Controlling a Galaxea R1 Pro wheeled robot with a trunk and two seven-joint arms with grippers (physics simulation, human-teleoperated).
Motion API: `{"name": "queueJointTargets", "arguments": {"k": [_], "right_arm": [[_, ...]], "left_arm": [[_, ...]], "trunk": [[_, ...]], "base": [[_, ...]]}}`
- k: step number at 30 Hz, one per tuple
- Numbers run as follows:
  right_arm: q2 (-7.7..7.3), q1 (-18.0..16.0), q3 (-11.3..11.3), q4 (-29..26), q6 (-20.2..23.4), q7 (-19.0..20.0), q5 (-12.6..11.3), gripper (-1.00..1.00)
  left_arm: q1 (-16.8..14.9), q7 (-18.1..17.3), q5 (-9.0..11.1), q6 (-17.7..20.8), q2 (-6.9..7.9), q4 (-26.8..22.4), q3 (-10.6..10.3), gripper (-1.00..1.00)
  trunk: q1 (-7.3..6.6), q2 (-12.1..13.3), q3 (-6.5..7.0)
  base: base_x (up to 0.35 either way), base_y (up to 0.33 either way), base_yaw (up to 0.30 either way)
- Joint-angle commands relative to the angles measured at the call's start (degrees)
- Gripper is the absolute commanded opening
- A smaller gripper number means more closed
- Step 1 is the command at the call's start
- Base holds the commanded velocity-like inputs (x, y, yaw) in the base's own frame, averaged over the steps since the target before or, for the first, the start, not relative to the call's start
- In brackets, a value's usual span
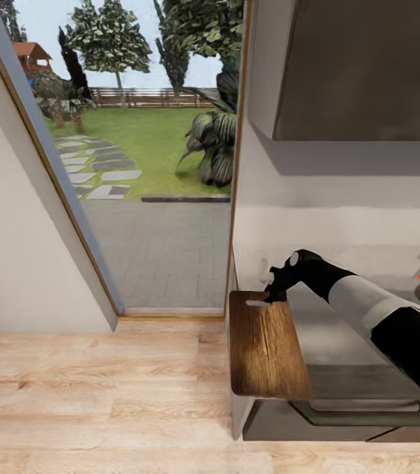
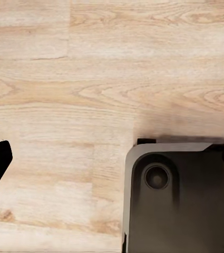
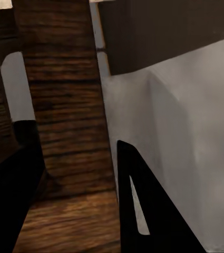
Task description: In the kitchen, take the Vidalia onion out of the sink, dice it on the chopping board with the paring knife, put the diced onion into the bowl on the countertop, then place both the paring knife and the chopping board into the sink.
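Right gripper (image 1: 277,294) sits at the far end of the chopping board (image 1: 266,349), its fingers (image 3: 143,205) narrow, one on each side of the edge, seemingly gripping it. From there the board's long axis runs toward the robot, overhanging the countertop (image 1: 341,336) edge; open floor (image 1: 105,395) lies left.

Chopping board (image 1: 264,349) overhangs countertop (image 1: 341,336) left end; right hand (image 1: 277,294) at board's far edge.
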Motion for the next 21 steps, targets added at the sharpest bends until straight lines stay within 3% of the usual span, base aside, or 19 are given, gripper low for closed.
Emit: {"name": "queueJointTargets", "arguments": {"k": [1,7,21], "right_arm": [[-0.02,-0.01,-0.17,-0.19,0.54,0.30,0.17,-1.00],[-0.02,0.00,-0.17,-0.19,0.54,0.30,0.17,-1.00],[-0.07,0.00,-0.45,-0.22,1.81,0.29,0.12,-1.00]], "left_arm": [[0.02,0.10,-0.06,-0.06,0.00,-0.11,0.03,1.00],[0.02,0.10,-0.06,-0.06,0.00,-0.17,0.03,1.00],[0.02,0.10,-0.06,-0.06,0.00,-0.18,0.03,1.00]], "trunk": [[0.00,-0.11,-0.01],[0.00,-0.11,0.53],[0.00,-0.11,1.10]], "base": [[-0.316,0.000,0.000],[-0.155,0.000,0.000],[-0.007,0.000,0.000]]}}
